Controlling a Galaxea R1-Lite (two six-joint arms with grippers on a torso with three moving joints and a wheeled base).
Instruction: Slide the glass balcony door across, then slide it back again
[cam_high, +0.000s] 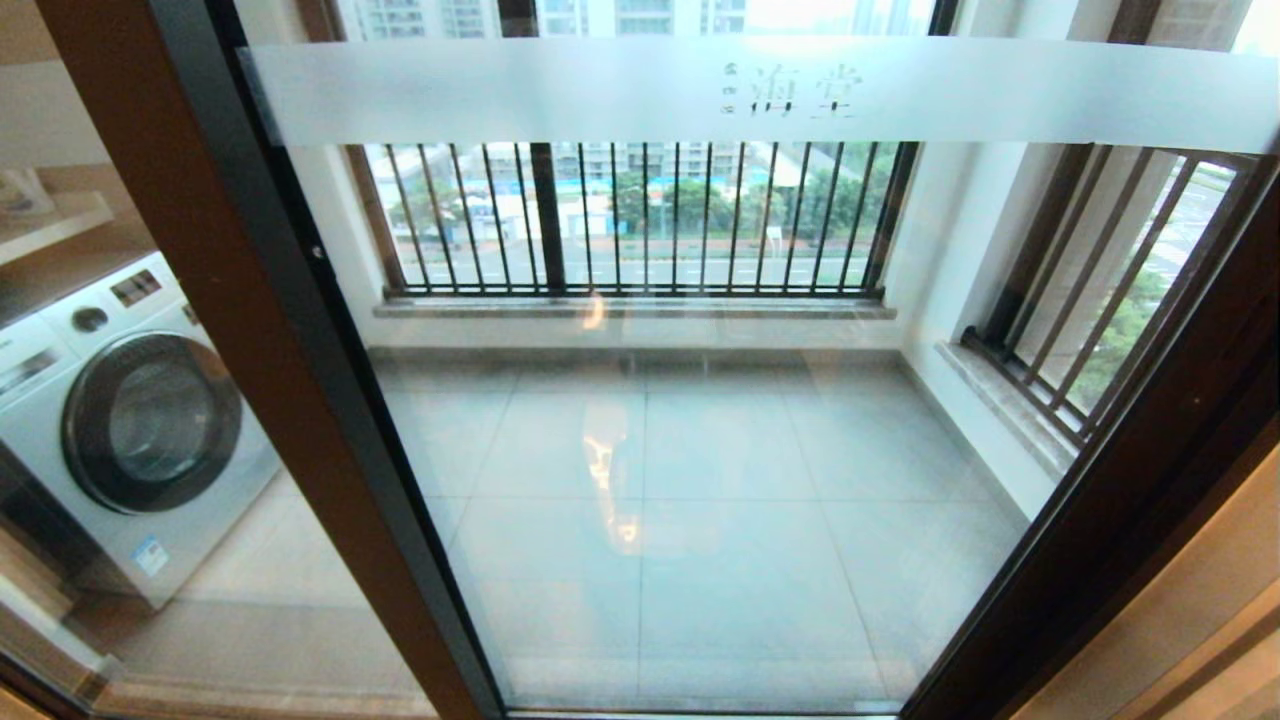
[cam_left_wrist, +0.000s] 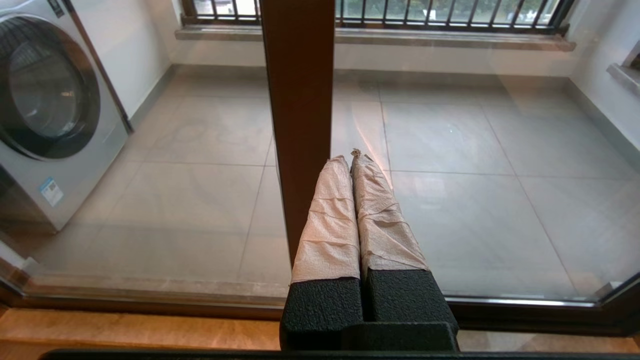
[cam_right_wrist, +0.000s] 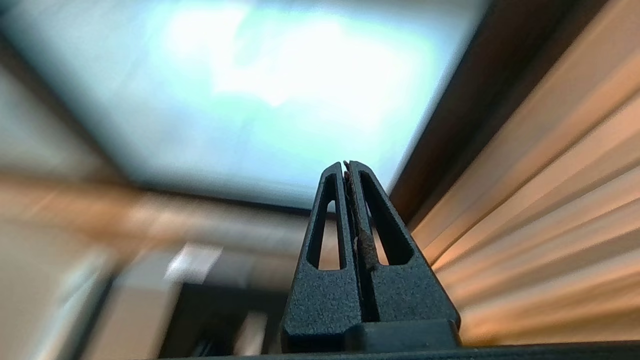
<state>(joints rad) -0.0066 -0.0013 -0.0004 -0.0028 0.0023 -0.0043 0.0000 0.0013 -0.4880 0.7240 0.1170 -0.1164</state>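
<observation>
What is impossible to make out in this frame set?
- Right wrist view: everything behind the shut right gripper is motion-blurred, so its place relative to the glass balcony door is unclear.
- Head view: neither arm shows; the door's handle slot cannot be found.
- Left wrist view: the shut left gripper and a brown frame post hide floor behind; door top cut off.

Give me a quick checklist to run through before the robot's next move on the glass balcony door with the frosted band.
1. Tall clear glass balcony door with dark brown frame and frosted white band spans the opening: ok.
2. Right gripper, bare black fingers pressed together, touching nothing: ok. It points up beside the dark frame; contact with the door: not ok.
3. Left gripper, tape-wrapped fingers shut, empty, short of the glass: ok.
4. Slim black handle slot located: cannot tell.
5. Balcony floor behind the glass free of obstacles: ok.
6. White front-loading washing machine stands left, behind the neighbouring pane: ok.
</observation>
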